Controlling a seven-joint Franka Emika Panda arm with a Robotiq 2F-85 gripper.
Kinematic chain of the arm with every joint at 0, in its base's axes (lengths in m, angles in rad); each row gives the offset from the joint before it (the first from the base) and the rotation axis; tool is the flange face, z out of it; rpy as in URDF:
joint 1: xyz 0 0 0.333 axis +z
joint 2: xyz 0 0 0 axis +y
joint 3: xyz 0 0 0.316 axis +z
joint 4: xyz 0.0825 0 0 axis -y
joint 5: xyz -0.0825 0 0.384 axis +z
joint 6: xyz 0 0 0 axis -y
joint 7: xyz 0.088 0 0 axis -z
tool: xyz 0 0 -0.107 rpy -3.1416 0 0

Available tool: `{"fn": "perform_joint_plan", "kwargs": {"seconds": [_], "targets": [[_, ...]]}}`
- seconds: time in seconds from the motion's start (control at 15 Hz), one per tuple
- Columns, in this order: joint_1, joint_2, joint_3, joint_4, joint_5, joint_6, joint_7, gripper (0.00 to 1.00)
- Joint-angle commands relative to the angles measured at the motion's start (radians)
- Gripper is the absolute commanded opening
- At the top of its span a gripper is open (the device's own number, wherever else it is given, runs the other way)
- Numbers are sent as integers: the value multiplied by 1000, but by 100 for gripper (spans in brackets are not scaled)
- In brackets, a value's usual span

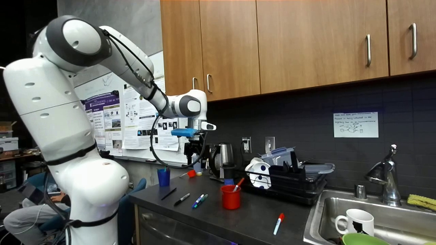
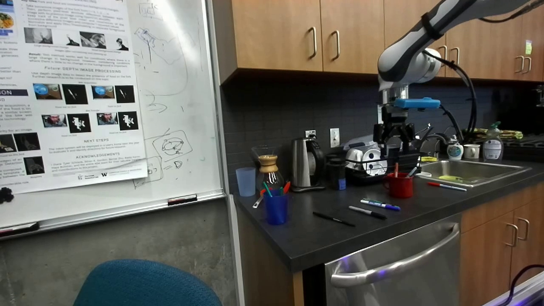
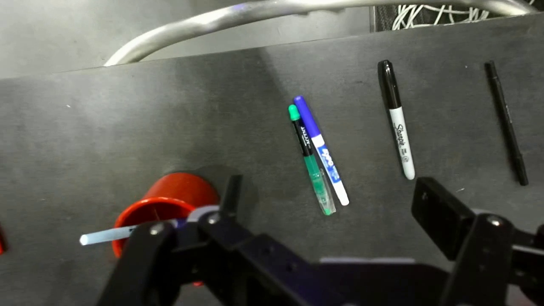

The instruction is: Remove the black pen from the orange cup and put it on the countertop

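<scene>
The orange cup (image 1: 231, 200) stands upright on the dark countertop (image 1: 253, 217); it also shows in an exterior view (image 2: 400, 188) and the wrist view (image 3: 180, 190). A red-orange marker and a pale-ended marker stick out of it; no black pen shows in it. A slim black pen (image 3: 505, 123) lies on the countertop, also in both exterior views (image 1: 168, 193) (image 2: 333, 218). A black-capped white marker (image 3: 398, 121) lies beside it. My gripper (image 3: 335, 208) is open and empty, above the countertop; it also shows in an exterior view (image 2: 395, 149). Its left finger partly hides the cup in the wrist view.
A green highlighter (image 3: 312, 165) and a blue marker (image 3: 325, 157) lie side by side. A red-capped marker (image 1: 278, 224) lies near the sink (image 1: 318, 207). A blue cup (image 2: 276, 210) with pens, a kettle (image 2: 301, 163) and a dish rack (image 1: 289, 183) stand on the counter.
</scene>
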State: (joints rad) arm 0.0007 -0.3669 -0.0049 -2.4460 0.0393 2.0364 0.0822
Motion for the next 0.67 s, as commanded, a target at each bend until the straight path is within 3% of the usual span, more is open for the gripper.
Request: {"fn": "perform_joint_plan", "kwargs": {"seconds": [0.0,0.4,0.6], "targets": [[-25,-106,-6,-64,-49,10,-27,100],[-39,-190,-34,-90,-108,-45,-96,100],[-38,-154,-22,-75,-99,-23,-61,100]]}}
